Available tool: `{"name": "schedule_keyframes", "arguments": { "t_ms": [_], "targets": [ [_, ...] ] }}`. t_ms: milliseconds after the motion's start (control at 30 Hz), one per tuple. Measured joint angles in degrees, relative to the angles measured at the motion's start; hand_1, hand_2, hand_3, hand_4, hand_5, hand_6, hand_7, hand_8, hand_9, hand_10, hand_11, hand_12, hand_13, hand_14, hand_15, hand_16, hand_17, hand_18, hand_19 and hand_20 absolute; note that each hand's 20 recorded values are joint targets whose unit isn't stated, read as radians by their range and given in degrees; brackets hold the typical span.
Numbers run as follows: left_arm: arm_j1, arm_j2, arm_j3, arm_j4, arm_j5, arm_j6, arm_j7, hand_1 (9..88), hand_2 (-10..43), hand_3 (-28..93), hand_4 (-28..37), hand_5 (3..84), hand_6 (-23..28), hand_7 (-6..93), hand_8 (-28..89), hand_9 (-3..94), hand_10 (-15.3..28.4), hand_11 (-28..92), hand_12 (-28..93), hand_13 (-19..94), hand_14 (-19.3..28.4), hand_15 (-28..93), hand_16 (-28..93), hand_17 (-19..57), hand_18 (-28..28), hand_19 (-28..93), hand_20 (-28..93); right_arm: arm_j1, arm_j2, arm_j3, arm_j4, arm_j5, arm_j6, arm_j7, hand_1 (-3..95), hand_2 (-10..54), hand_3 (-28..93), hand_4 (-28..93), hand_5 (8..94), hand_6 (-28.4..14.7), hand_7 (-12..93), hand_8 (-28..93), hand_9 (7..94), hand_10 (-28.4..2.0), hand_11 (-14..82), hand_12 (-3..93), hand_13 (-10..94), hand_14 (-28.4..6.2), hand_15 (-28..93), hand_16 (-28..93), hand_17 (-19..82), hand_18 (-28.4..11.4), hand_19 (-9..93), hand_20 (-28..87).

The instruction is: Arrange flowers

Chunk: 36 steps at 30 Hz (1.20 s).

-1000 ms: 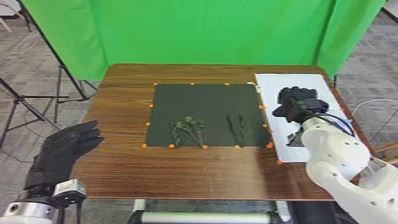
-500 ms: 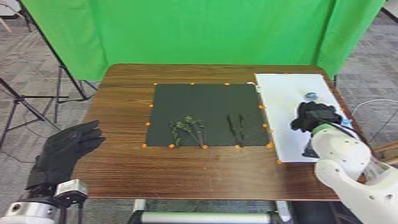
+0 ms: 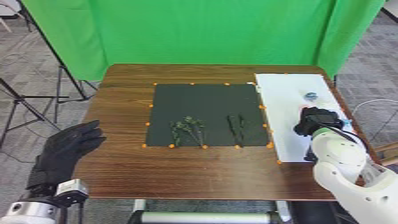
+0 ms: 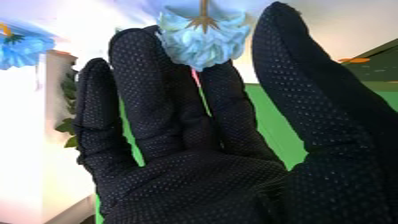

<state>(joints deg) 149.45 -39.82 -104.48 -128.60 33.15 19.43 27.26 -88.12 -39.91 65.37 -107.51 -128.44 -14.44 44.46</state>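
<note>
Flower, pale blue and ruffled [image 4: 206, 39], close to the fingertips of the open right hand [image 4: 191, 175]. The fingers are nearly straight, the thumb spread wide, and nothing is gripped; whether petals and glove touch, I cannot tell. The work is at the white sheet [image 3: 282, 92], on the robot's right of the brown surface [image 3: 178, 172].

The bloom faces towards the palm. Its thin brown stem points away from the palm, so its long axis runs roughly in line with the fingers.

It should be light and soft, with petals that crush or bend easily. The stem looks firmer but slim, and might roll or slip against the glove. A gentle pinch between thumb and fingers, on the stem just behind the bloom, seems best.

On the dark mat [image 3: 209, 100], a leafy sprig [image 3: 189, 129] points its leafy end away from the robot. The left hand [image 3: 67, 145] rests open.
</note>
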Motion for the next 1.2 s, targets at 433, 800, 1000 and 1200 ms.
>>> {"name": "schedule_keyframes", "arguments": {
  "t_ms": [433,800,1000,1200],
  "targets": [
    [-0.1,0.0,0.01,0.0,0.01,0.0,-0.08,27.2,3.3,82,-20.2,42.6,11.9,19.6,-11,36.7,21.0,38,10,25,26.8,65,-14,-9.0,22.8,60,16,-0.9,-0.3,1.3,-2.0,-0.2,-3.0,0.7,37.3,-9.5,83,-26,53.7,-8.1,22,-13,53.3,-22.5,21.2,17.2,52,-17.9,76,15,24,-26.9,89,29],
    [-0.2,0.03,0.05,0.0,0.03,-0.01,-0.07,27.2,3.3,82,-20.2,42.6,11.9,19.6,-11,36.7,21.0,38,10,25,26.8,65,-14,-9.0,22.8,60,16,0.2,-0.6,-0.7,-2.2,-0.4,-4.9,2.4,41.6,-9.5,82,-25,55.8,-7.5,22,-12,63.3,-20.7,26.1,18.0,61,-14.7,76,17,31,-26.5,92,29],
    [-0.2,0.04,0.04,0.01,0.03,-0.01,-0.08,27.2,3.3,82,-20.2,42.6,11.9,19.5,-11,36.7,21.0,38,10,25,26.8,65,-14,-9.1,22.8,60,16,0.7,-1.0,-0.7,-1.7,-0.3,-5.5,3.5,47.9,-9.5,81,-28,58.1,-7.0,25,-11,68.6,-17.1,27.5,21.5,65,-12.7,73,24,36,-25.5,93,30],
    [-0.2,0.01,-0.04,0.01,0.08,-0.05,-0.17,27.1,3.2,82,-20.2,42.6,11.9,19.5,-11,36.7,21.0,38,10,25,26.9,65,-14,-9.1,22.9,60,16,1.5,-0.9,-1.7,-1.0,-0.8,-5.6,4.6,56.1,-9.5,73,-28,63.9,-6.2,33,9,79.6,-11.6,18.1,35.4,71,-9.8,70,28,41,-24.1,93,33]
  ]
}}
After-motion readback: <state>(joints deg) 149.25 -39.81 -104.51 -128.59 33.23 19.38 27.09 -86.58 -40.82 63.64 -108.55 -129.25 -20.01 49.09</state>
